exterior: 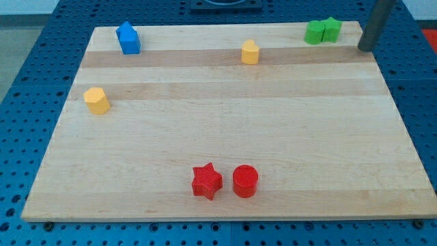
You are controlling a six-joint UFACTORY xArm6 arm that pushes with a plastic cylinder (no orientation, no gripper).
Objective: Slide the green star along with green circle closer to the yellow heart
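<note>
Landmark for all placements: the wooden tabletop (225,137).

At its left edge, midway up, sits a yellow block (97,100), shape uncertain. At the top-left corner stand two blue blocks (128,38). Along the bottom edge, just left of centre, a red star (206,181) and a red circle (245,181) sit side by side, barely apart. Near the top edge, right of centre, is a second yellow block (250,52); I cannot confirm which of the two is the heart.

At the top-right corner the green pair touch: one green block (315,32) on the left, another green block (331,29) on the right. The right one is the star and the left one the circle.

There is no hand on this rig, so nothing is held. My tip (366,48) rests at the tabletop's right edge, just right of the pair and slightly below them, not touching.

Judgement: I should line up directly behind the right green block, then push leftward through both centres, slowly, so the pair stays together and clear of the top edge.

The tabletop lies on a blue perforated base (41,82).
</note>
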